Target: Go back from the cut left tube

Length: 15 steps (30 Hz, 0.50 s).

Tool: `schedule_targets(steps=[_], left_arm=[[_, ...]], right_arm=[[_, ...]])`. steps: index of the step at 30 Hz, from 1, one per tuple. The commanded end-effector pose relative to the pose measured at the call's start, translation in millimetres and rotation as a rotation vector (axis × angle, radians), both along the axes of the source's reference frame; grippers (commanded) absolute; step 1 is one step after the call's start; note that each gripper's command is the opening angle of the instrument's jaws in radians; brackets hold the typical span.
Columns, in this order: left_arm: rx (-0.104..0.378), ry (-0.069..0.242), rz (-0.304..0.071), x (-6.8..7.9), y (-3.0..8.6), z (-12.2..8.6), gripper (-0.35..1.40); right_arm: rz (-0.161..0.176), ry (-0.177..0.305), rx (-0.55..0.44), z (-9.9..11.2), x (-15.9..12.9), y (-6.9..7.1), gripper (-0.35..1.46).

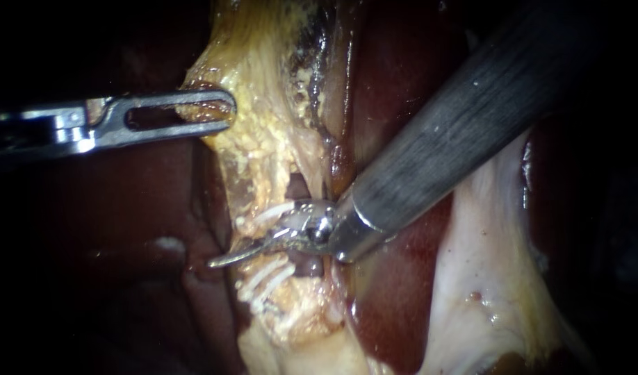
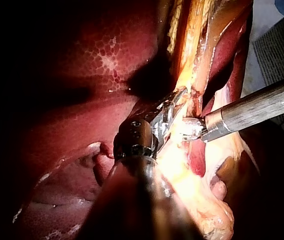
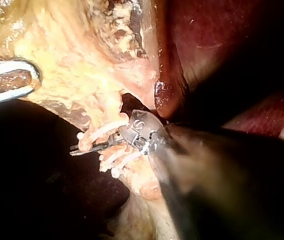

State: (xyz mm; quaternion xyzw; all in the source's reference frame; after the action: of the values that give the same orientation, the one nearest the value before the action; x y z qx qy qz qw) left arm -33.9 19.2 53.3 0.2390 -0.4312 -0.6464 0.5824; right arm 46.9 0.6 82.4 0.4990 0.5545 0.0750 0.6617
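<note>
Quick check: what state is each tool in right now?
Left tool: shut on the yellow fatty tissue.
Right tool: blades shut, holding nothing.

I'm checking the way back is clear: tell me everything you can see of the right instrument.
The right instrument comes in from the upper right: a dull grey metal shaft, a shiny wrist, then thin curved blades lying together, holding nothing. Its tip points between the white clips, across the gap in the cut tube, over dark red liver. Whether it touches a clip cannot be told.
</note>
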Motion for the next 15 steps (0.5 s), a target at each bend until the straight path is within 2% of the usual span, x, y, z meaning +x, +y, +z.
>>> schedule_targets(steps=[1, 15], left_arm=[[0.001, -0.001, 0.001, 0.0, 0.0, 0.0, -0.35], [0.001, 0.0, 0.0, 0.0, -0.1, -0.1, -0.35]], right_arm=[[-0.001, 0.0, 0.0, 0.0, 0.0, 0.0, -0.35], [-0.001, 0.0, 0.0, -0.1, 0.0, 0.0, -0.35]])
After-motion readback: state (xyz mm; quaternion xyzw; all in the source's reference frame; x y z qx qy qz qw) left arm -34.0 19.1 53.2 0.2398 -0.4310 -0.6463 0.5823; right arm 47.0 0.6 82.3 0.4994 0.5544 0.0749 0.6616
